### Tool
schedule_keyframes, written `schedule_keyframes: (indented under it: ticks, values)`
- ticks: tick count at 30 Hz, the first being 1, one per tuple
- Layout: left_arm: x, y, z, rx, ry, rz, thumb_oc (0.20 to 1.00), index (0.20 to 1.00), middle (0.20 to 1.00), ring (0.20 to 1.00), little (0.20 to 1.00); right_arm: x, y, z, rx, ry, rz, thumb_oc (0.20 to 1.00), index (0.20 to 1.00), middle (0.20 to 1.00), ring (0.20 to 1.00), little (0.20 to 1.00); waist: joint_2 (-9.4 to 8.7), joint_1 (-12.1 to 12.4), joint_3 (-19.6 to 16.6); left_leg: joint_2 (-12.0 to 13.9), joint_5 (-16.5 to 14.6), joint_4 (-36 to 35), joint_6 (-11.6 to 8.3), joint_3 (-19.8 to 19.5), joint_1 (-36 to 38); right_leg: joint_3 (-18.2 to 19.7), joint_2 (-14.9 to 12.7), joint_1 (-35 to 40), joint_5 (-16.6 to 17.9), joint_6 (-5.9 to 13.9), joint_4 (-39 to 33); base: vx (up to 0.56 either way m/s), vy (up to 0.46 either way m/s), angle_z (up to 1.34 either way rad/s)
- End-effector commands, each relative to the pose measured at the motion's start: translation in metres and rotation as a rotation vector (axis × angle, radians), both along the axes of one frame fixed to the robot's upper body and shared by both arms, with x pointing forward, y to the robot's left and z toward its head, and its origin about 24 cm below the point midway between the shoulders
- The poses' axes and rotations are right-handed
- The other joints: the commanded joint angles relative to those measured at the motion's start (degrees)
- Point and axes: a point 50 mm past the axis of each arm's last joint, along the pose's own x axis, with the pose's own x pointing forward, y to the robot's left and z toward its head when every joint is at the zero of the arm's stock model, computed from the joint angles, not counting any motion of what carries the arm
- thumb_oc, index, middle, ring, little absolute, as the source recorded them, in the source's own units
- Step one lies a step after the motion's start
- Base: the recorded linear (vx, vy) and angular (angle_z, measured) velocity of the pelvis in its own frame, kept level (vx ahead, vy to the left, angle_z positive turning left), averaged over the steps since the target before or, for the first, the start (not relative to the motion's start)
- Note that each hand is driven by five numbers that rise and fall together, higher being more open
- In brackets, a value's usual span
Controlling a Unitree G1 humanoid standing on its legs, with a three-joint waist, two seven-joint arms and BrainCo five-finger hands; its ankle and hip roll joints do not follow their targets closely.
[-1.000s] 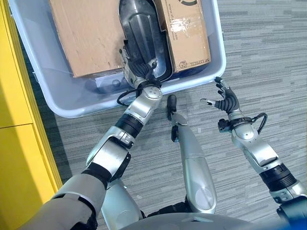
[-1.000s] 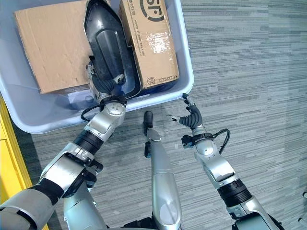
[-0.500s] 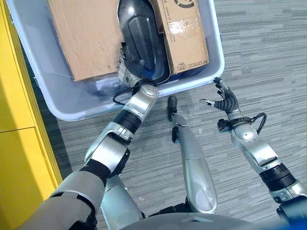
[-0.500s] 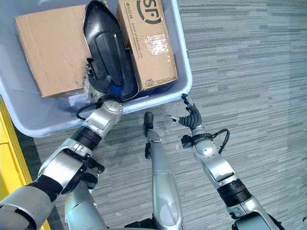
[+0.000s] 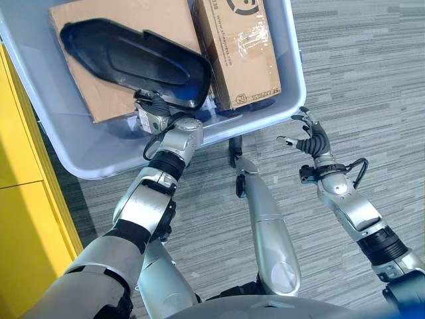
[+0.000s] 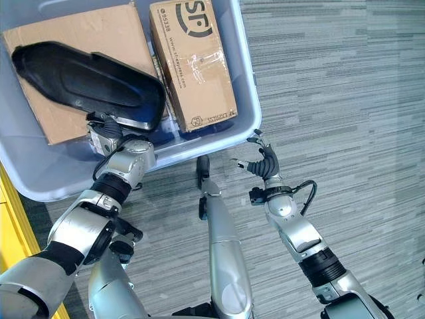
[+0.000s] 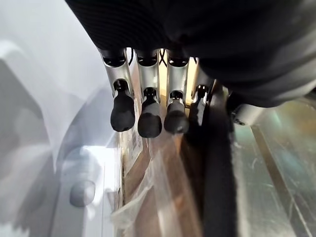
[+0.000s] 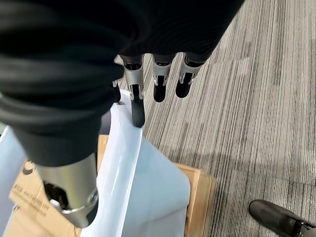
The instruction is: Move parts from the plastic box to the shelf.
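A long black moulded part (image 5: 133, 60) lies across the big cardboard box (image 5: 166, 16) inside the pale blue plastic box (image 5: 300, 80). My left hand (image 5: 151, 114) sits under the part's near end, its fingers (image 7: 148, 118) curled on it. A smaller printed carton (image 5: 242, 50) stands to the right of the part. My right hand (image 5: 309, 139) hovers open just outside the plastic box's near right corner, and in the right wrist view one of its fingers (image 8: 137, 113) reaches the box's rim (image 8: 123, 148).
A yellow cabinet wall (image 5: 20, 199) runs along the left, close to the plastic box. Grey striped carpet (image 5: 372, 66) spreads out to the right of the box and around my right arm.
My left hand has swung the black part from pointing away to lying crosswise, its far end now to the left over the big cardboard box. The right hand has stayed put.
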Motion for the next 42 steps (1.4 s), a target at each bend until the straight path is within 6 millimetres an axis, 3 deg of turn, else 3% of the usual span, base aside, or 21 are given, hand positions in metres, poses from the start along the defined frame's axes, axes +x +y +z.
schedule_keyframes:
  ticks: [1,4,10,14,17,23,28,32,36,37,38,42]
  values:
    - [-0.034,-0.008,-0.094,-0.179,0.283,0.019,0.200,0.200,0.200,0.200,0.200,0.002,0.023,0.014,0.076,-0.057,0.095,1.000,1.000,1.000,1.000,1.000,-1.69,-1.0,3.5,1.0,5.3,5.3,-1.92,-4.6,-9.7,-5.9,-1.2,2.3,-11.3,3.10,7.3,0.00,0.000,0.00]
    - [-0.027,-0.009,-0.081,-0.177,0.189,-0.007,0.200,0.200,0.200,0.200,0.200,0.002,0.025,0.014,0.073,-0.056,0.117,1.000,1.000,1.000,1.000,1.000,-1.70,-1.2,3.5,1.3,5.1,5.3,-1.70,-4.3,-8.9,-5.9,-1.3,3.0,-11.7,3.09,7.6,-0.01,0.023,0.03]
    - [-0.010,0.001,-0.034,-0.064,-0.061,-0.052,0.200,0.200,0.200,0.200,0.200,0.000,0.025,0.013,0.055,-0.052,0.148,1.000,1.000,1.000,1.000,1.000,-0.33,-1.4,3.5,2.0,5.8,4.0,-1.52,-2.2,-3.9,-6.5,-1.8,7.1,-12.8,3.04,7.9,0.00,0.072,0.08]
    - [-0.008,0.008,-0.018,-0.033,-0.158,-0.064,0.200,0.200,0.200,0.200,0.200,-0.002,0.023,0.011,0.039,-0.050,0.154,1.000,1.000,1.000,1.000,1.000,0.55,-1.2,3.5,1.9,6.3,2.8,-1.39,-1.4,-0.3,-6.5,-2.1,9.8,-13.3,2.90,8.1,0.01,0.083,0.09]
    - [-0.007,0.023,0.010,0.066,-0.289,-0.072,0.200,0.200,0.200,0.200,0.200,-0.006,0.019,0.008,0.012,-0.039,0.166,1.000,1.000,1.000,1.000,1.000,1.33,-1.1,3.5,1.6,6.7,-0.1,-0.96,-0.2,6.7,-6.5,-2.5,15.6,-13.8,2.82,7.4,0.03,0.142,0.09]
    - [-0.013,0.045,0.045,0.192,-0.460,-0.048,0.200,0.200,0.200,0.200,0.200,-0.014,0.012,0.002,-0.040,-0.026,0.199,1.000,1.000,1.000,1.000,1.000,2.18,-1.2,3.5,0.3,7.2,-4.3,-0.46,0.5,17.6,-6.7,-2.7,25.1,-14.8,2.51,5.8,0.05,0.139,0.12]
    - [-0.023,0.069,0.063,0.208,-0.572,-0.023,0.200,0.200,0.200,0.200,0.200,-0.031,0.003,-0.012,-0.108,0.013,0.253,1.000,1.000,1.000,1.000,1.000,5.06,-2.0,-1.3,-1.5,9.0,-10.7,-0.50,1.2,26.8,-7.0,-3.0,35.0,-15.0,1.84,-0.5,0.15,0.195,0.06]
    - [-0.029,0.076,0.069,0.264,-0.611,-0.070,0.200,0.200,0.200,0.200,0.200,-0.046,0.004,-0.023,-0.156,0.058,0.323,1.000,1.000,1.000,1.000,1.000,7.52,-2.2,-6.0,-3.2,11.7,-18.1,-1.15,2.7,33.4,-8.4,-3.3,43.6,-13.0,3.11,-9.1,0.18,0.203,0.04]
    - [-0.030,0.075,0.070,0.285,-0.609,-0.086,0.200,0.200,0.200,0.200,0.200,-0.048,0.004,-0.025,-0.160,0.069,0.332,1.000,1.000,1.000,1.000,1.000,7.73,-2.1,-6.4,-3.3,11.9,-18.5,-1.14,2.8,34.2,-8.8,-3.3,45.0,-12.6,3.29,-10.1,0.09,0.058,0.09]
    - [-0.032,0.061,0.045,0.287,-0.508,-0.359,0.200,0.200,0.200,0.200,0.200,-0.056,0.009,-0.029,-0.067,0.078,0.357,1.000,1.000,1.000,1.000,1.000,8.64,-0.1,-9.4,-4.3,10.7,-18.5,-0.30,2.5,36.3,-10.5,-3.8,49.6,-11.3,4.38,-12.6,0.24,0.143,0.05]
    - [-0.033,0.043,0.022,0.253,-0.411,-0.514,0.200,0.200,0.200,0.200,0.200,-0.058,0.010,-0.029,0.000,0.080,0.348,1.000,1.000,1.000,1.000,1.000,8.56,0.6,-10.1,-4.8,9.7,-18.1,0.29,2.2,36.5,-11.4,-4.0,51.0,-10.9,4.67,-13.1,0.24,0.160,0.22]
    - [-0.049,0.016,-0.021,0.254,-0.245,-0.729,0.200,0.200,0.200,0.200,0.200,-0.060,0.013,-0.033,0.121,0.115,0.328,1.000,1.000,1.000,1.000,1.000,8.66,2.4,-10.9,-6.5,6.9,-17.8,1.76,0.9,36.9,-12.8,-4.6,52.8,-10.9,5.22,-12.9,0.02,0.097,0.26]
